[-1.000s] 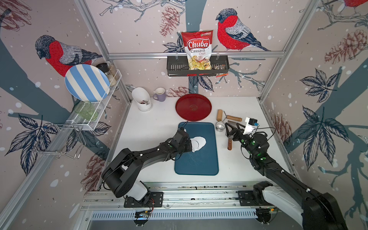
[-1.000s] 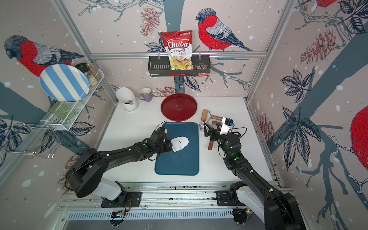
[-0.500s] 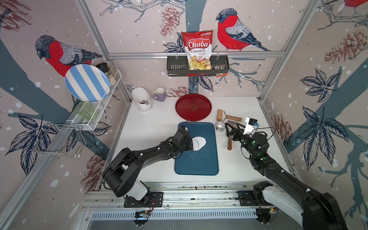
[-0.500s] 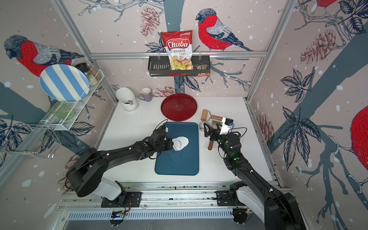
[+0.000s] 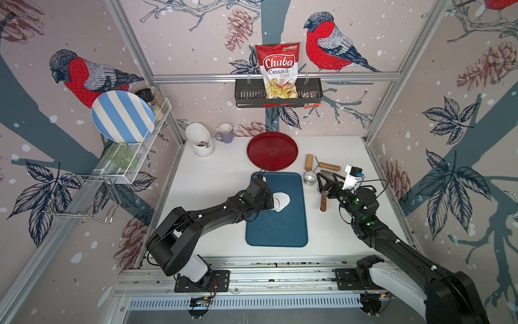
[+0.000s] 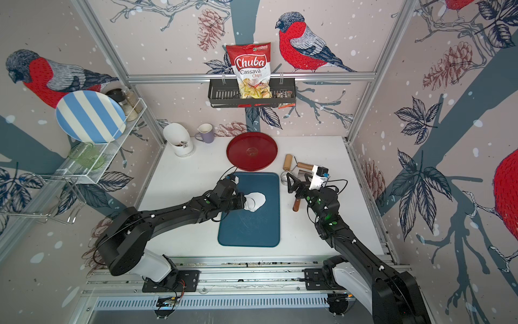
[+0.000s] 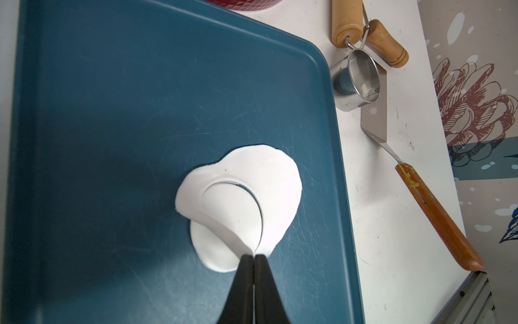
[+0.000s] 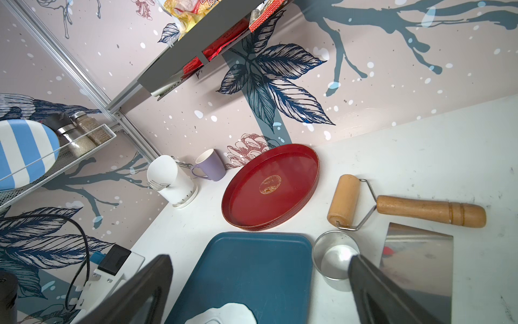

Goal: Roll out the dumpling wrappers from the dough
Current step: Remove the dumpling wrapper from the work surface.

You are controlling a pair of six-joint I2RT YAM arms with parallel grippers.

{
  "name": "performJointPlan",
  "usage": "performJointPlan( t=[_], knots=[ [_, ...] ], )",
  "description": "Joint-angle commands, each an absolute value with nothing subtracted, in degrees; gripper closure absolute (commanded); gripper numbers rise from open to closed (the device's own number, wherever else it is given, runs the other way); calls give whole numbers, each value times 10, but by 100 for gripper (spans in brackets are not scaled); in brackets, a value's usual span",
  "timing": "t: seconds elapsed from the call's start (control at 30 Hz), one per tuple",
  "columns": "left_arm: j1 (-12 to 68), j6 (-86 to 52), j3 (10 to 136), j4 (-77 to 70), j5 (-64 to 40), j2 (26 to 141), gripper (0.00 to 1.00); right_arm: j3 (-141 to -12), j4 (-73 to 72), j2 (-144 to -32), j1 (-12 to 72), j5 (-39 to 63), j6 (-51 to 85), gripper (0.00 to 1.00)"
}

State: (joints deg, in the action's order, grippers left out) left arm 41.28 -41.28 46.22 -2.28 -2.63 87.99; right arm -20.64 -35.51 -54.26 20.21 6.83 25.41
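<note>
On the blue board (image 5: 280, 227) (image 7: 112, 112) lies the flat white dough (image 5: 283, 199) (image 6: 257, 201) (image 7: 269, 179), with a round cut through it. My left gripper (image 5: 271, 200) (image 6: 243, 202) (image 7: 253, 254) is shut on the dough's near edge, and a strip of it is raised over the cut. A round dumpling wrapper (image 7: 215, 249) lies flat on the board under that strip. To the right of the board my right gripper (image 5: 326, 179) (image 6: 297, 178) (image 8: 260, 261) hangs open and empty, close to the steel ring (image 5: 309, 177) (image 8: 335, 255).
A wooden roller (image 5: 309, 162) (image 8: 344, 200) and a steel scraper with a wooden handle (image 5: 323, 200) (image 7: 437, 213) lie right of the board. A red round tray (image 5: 272, 151) sits behind it. A white holder (image 5: 199, 140) and a purple mug (image 5: 225, 133) stand at the back left.
The left gripper stays pinched on the dough's edge and has shifted only slightly. The right arm has not moved.
</note>
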Motion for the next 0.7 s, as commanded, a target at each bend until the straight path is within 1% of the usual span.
performJointPlan(
  t=[0.0,0.67],
  knots=[
    [416,-399,473,-25,-26,884,92,-206,-382,-541,201,67,253,0],
    [434,-385,533,-13,-31,915,93,-206,-379,-537,202,66,254,0]
  ],
)
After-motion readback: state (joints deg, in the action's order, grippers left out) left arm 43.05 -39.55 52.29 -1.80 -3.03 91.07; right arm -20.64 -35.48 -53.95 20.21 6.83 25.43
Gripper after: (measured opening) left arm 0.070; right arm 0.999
